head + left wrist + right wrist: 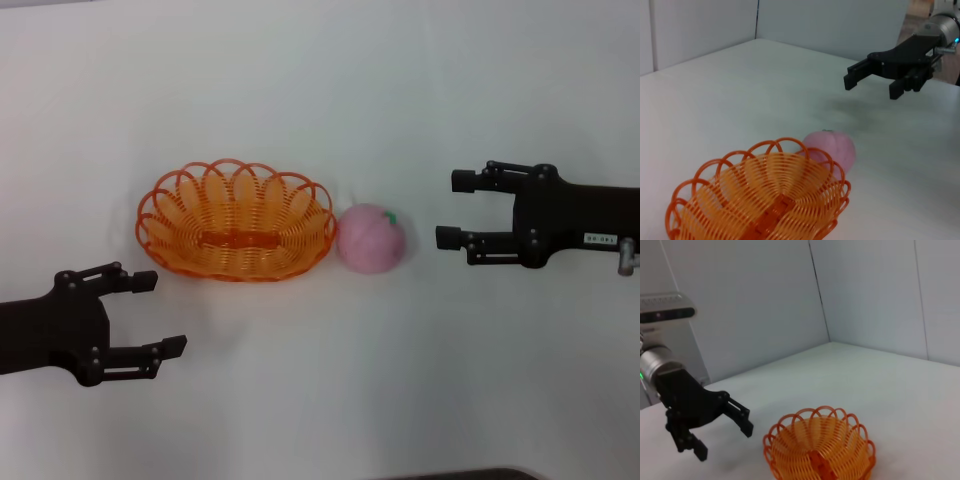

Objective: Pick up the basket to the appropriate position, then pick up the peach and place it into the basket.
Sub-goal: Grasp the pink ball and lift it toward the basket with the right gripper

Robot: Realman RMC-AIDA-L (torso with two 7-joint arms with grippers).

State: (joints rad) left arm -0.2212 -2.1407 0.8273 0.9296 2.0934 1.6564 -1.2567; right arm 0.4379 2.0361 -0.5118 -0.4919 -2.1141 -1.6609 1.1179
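Note:
The orange woven basket (236, 221) (762, 200) (819, 448) rests empty on the white table, left of centre. Touching its right end lies the pink peach (371, 238) (833, 149), its small green leaf pointing right. My left gripper (158, 313) (722, 432) hangs open below and to the left of the basket, holding nothing. On the other side, my right gripper (453, 210) (870, 83) is open too, a short way right of the peach with its fingers pointing at it. The right wrist view does not show the peach.
The white table (320, 90) stretches around the objects. Pale wall panels (765, 305) stand behind it, and a dark strip of table edge (470, 473) shows at the near side.

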